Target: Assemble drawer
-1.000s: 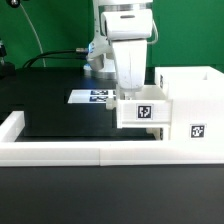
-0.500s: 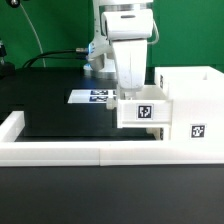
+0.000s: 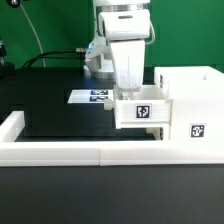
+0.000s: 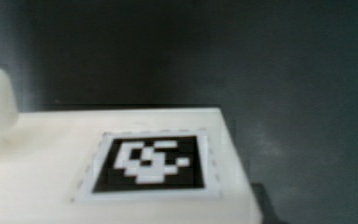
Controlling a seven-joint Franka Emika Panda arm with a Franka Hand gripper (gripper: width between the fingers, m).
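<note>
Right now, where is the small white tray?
In the exterior view the small tray sits right of centre, directly under the tool, against the tall casing on its right, with the marker board behind it.

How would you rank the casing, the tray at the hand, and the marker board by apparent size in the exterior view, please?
1. casing
2. tray
3. marker board, partly hidden behind the arm, and farther away, so its rank is unsure.
</note>
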